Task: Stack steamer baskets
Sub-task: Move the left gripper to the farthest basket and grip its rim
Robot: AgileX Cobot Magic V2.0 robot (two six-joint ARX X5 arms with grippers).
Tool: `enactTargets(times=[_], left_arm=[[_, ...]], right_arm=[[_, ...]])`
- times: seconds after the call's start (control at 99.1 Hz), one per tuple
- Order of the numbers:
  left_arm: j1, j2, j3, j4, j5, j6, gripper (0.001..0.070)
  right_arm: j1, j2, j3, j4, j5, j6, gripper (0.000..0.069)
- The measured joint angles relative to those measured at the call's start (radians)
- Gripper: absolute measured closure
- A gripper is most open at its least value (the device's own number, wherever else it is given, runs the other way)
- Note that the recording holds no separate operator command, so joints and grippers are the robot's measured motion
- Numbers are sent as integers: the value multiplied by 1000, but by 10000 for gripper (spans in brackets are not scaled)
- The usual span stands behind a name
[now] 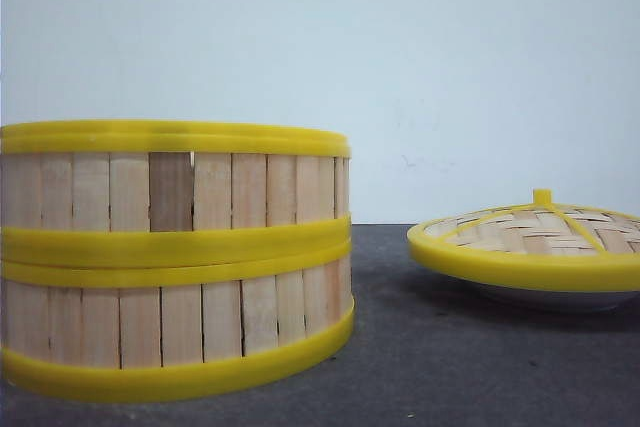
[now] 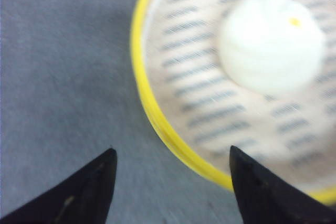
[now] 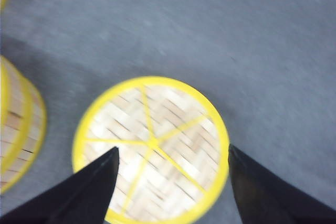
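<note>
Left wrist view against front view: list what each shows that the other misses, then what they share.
Only the left wrist view shows the white bun on the slatted floor of a steamer basket, and the left gripper with its fingers apart. Only the front view shows two stacked baskets side-on and the woven lid. Both show yellow rims and the grey table.

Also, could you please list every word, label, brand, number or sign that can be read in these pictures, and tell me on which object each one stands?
None: no readable text shows in any view.
Stacked steamer baskets: plain wooden slats and yellow rims, no print.
Woven lid: only yellow ribs and a knob.
White bun in the open basket: one small yellow dot, not a character; this view is blurred.
Left gripper and right gripper: plain black fingers.
</note>
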Motion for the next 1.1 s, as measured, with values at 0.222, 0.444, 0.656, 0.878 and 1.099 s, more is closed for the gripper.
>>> enactTargets(times=[0.222, 0.444, 0.656, 0.878, 1.099], left_arm=[[17, 158, 66, 24, 0, 0, 316], [17, 267, 137, 27, 0, 0, 332], [18, 270, 138, 43, -8, -1, 537], [23, 270, 140, 55, -23, -15, 666], [23, 271, 169, -11, -24, -3, 687]], right_arm=[[-66, -106, -171, -7, 0, 0, 288], [-71, -131, -220, -7, -1, 9, 288], [-72, -132, -220, -7, -2, 19, 288], [-72, -132, -220, -10, -54, 25, 288], [-72, -132, -220, -11, -61, 25, 288]])
